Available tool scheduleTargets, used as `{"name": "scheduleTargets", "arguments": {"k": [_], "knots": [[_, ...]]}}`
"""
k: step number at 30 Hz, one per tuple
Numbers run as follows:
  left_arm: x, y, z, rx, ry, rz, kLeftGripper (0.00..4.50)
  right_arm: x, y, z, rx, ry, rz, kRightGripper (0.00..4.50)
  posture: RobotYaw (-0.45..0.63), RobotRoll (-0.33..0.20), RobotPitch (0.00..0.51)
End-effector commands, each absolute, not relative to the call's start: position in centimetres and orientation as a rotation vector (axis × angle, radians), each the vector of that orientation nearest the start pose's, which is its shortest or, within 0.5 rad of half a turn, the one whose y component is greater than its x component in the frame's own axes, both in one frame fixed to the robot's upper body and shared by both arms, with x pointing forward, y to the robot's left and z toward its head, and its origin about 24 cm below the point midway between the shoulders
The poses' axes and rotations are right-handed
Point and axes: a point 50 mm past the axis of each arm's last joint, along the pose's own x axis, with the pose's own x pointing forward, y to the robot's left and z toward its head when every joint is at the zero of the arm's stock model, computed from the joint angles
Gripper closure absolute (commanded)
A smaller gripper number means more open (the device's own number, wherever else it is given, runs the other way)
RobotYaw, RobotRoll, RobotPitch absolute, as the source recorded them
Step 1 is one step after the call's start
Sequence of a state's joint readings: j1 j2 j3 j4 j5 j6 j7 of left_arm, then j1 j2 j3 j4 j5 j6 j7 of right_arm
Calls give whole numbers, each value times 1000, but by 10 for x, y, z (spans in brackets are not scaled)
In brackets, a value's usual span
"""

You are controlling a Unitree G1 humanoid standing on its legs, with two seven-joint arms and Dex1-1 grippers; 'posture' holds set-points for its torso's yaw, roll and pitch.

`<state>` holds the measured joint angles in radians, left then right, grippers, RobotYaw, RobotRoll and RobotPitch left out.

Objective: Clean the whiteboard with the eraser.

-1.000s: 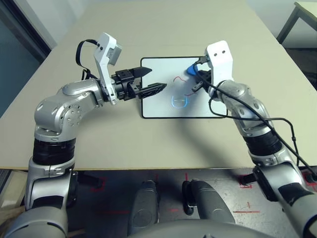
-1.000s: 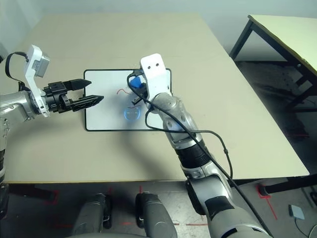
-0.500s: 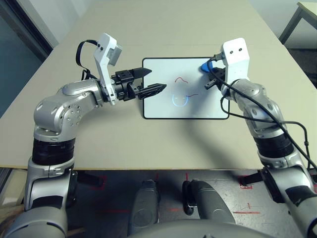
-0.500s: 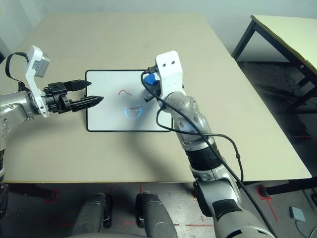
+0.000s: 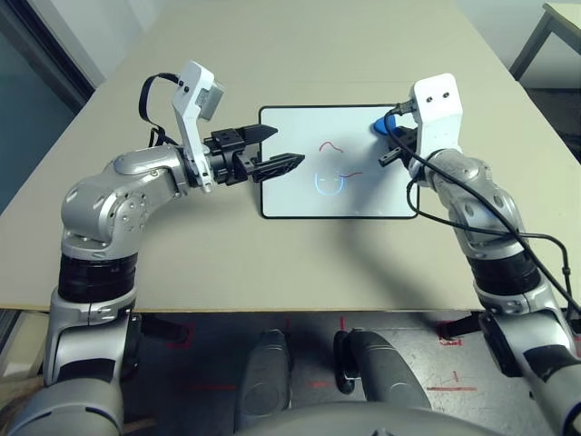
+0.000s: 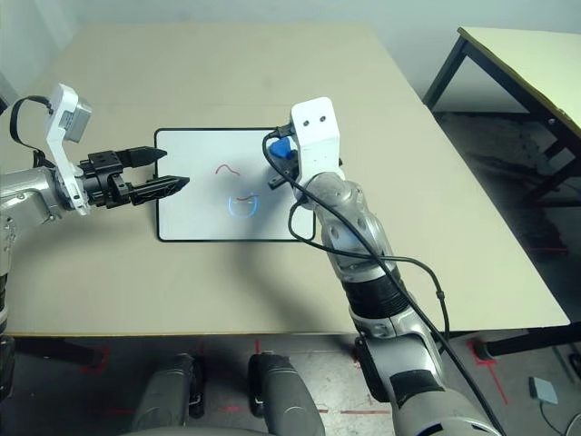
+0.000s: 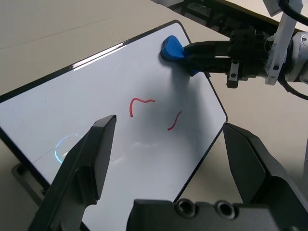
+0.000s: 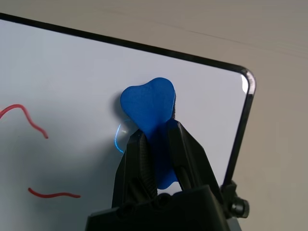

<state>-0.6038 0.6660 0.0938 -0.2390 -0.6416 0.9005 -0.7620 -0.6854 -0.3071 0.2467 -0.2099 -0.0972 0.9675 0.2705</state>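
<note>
The eraser (image 8: 148, 108) is clamped in the right gripper (image 8: 159, 144) at the whiteboard's (image 5: 363, 195) far right corner; the red squiggles (image 7: 142, 102) lie leftward toward the board's middle; the left gripper (image 5: 272, 150) is held open over the left edge.
</note>
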Motion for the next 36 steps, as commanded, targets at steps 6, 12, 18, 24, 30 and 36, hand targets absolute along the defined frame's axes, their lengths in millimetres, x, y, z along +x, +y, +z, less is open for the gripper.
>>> {"name": "scheduleTargets", "arguments": {"k": [6,12,18,24,30,36], "knots": [[285,175,219,97,124,-965,0,322,-90,153,-514,263,438,3988,58,0,163],[284,175,217,93,129,-963,0,322,-89,154,-512,255,453,3988,57,0,165],[284,175,215,90,129,-968,0,318,-74,153,-491,247,542,3988,51,0,165],[285,175,216,90,128,-969,0,312,-50,153,-476,233,670,3989,54,0,166],[285,176,216,92,129,-967,0,315,-44,154,-500,222,686,3990,60,0,166],[284,176,216,92,132,-968,0,330,-50,175,-554,159,603,3991,59,0,169]]}}
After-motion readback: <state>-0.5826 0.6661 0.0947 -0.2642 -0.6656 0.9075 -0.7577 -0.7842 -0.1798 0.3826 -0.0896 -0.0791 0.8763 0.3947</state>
